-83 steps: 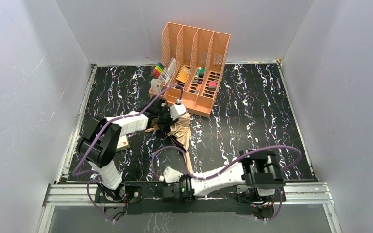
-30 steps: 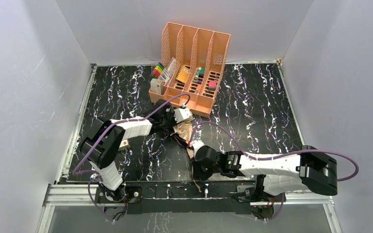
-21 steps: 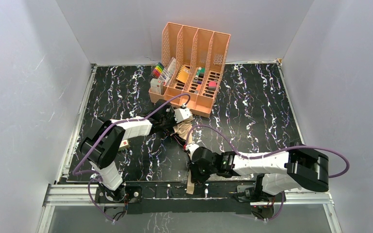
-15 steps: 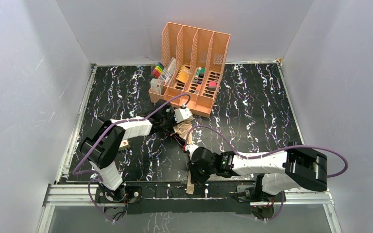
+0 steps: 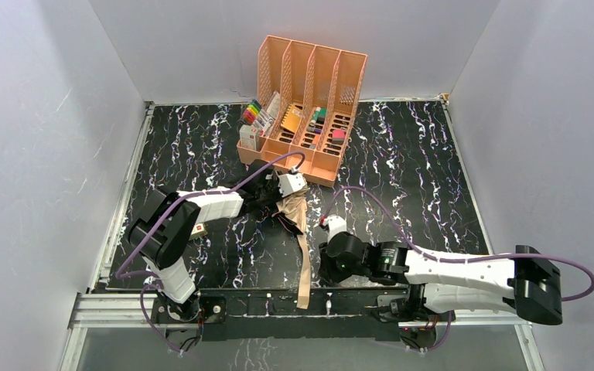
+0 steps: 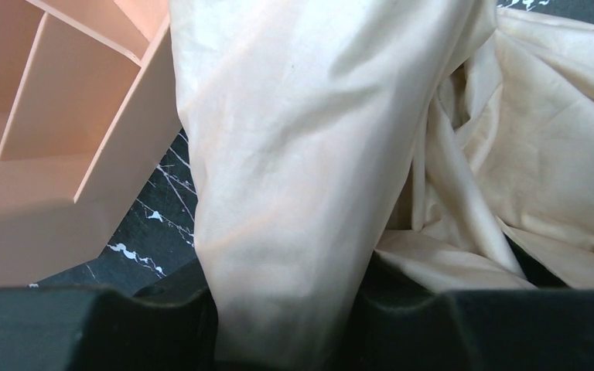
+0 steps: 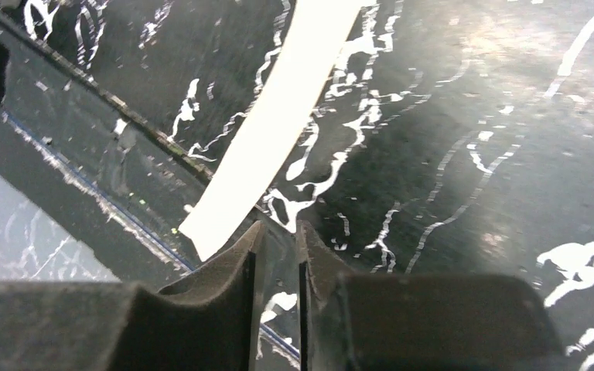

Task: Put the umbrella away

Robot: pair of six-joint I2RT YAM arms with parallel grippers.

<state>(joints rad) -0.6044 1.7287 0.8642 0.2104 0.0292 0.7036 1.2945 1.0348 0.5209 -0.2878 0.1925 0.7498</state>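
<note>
At the near edge of the black marbled worktop (image 5: 402, 178), the right gripper (image 7: 280, 228) hangs low, its fingers a narrow gap apart with nothing between them. The end of a long tan strip (image 7: 278, 116) of the umbrella (image 5: 290, 207) lies just beside one fingertip and reaches over the dark front rail (image 5: 232, 303). The strip runs back to the bunched umbrella in the middle of the worktop, tan fabric with black showing beneath. The left gripper (image 6: 282, 290) pinches a thick fold of that tan fabric. A small cream box (image 5: 195, 229) sits just beside the left arm. Farther back stands the peach file organizer (image 5: 309, 85), with coloured markers (image 5: 252, 114) at its left end.
</note>
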